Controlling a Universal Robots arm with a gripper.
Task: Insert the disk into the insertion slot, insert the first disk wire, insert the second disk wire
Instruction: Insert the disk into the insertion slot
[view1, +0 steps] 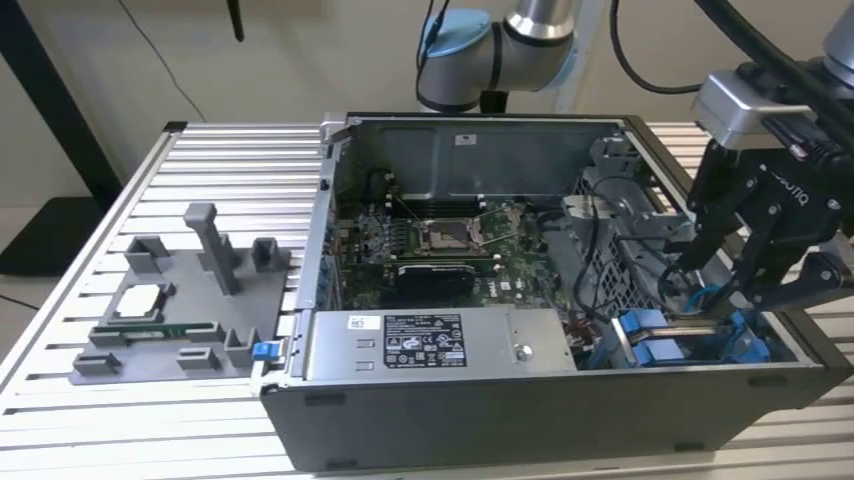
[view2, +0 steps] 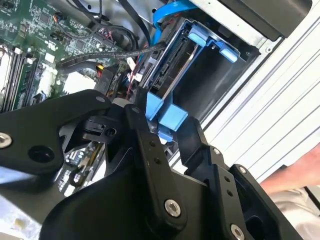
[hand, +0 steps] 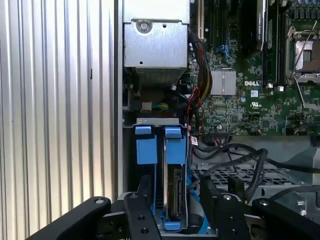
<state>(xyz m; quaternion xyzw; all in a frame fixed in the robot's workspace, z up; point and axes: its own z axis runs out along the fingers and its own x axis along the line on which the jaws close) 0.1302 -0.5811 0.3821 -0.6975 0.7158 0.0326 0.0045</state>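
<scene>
The disk (hand: 175, 192) stands on edge in its blue carrier inside the insertion slot (hand: 129, 165), a grey metal bay at the case's corner. In the second wrist view the disk (view2: 172, 70) reaches deep into the insertion slot (view2: 215, 85), and the carrier's blue end sticks out between my black fingers (view2: 137, 125). My gripper (view2: 166, 125) is open around that blue end; in the first wrist view the gripper (hand: 175, 202) straddles the disk. In the exterior view the gripper (view1: 727, 295) hangs over the bay at the case's right end, beside its blue tabs (view1: 643, 338).
The grey power-supply box (view1: 441, 345) lies beside the bay, with the motherboard (view1: 441, 240) behind it. Black cables (hand: 235, 155) and a blue flat cable (view2: 170, 10) run close to the bay. A grey parts fixture (view1: 174, 310) sits on the slatted table. A person's arm (view2: 295, 185) shows beyond the case.
</scene>
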